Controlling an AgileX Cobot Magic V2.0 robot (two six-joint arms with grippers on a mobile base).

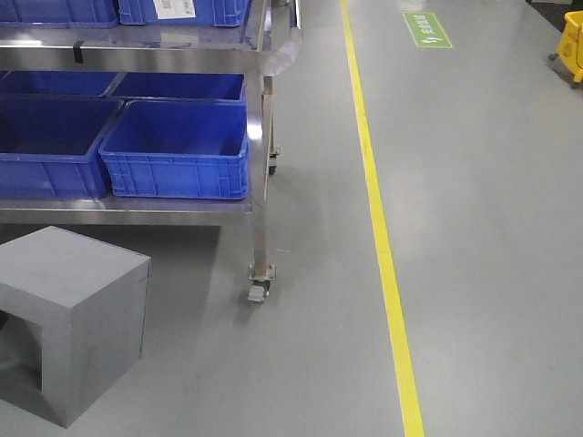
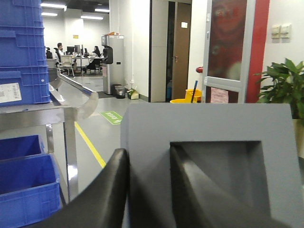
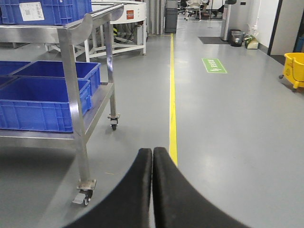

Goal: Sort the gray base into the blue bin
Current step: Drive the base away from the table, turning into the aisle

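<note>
In the left wrist view, the left gripper (image 2: 147, 159) fills the bottom of the frame. One black finger lies against the outer face of the gray base (image 2: 209, 121) and the other sits inside its square recess, so the jaws are clamped on the wall between them. In its own view, the right gripper (image 3: 152, 156) has its two fingers pressed together at bottom centre with nothing between them, and bare floor lies beyond.

In the front view the block sits in the lower left corner, with the dark recess on its left face. It looks carried rather than set down, though I cannot see its underside.

Above it in the frame, the blue bin (image 1: 173, 177) stands at centre left, on the lower shelf of a steel cart (image 1: 261, 182). It appears empty, and more blue totes sit beside and behind it. A yellow floor line (image 1: 383, 237) runs up the right half of the frame.

My judgement is that the grasp is done and the carry is in hand. The next move is to take the block up and right in the frame, over the bin's rim and under the upper shelf, where headroom looks tight. The block should then be lowered inside before the left jaws let go.
</note>
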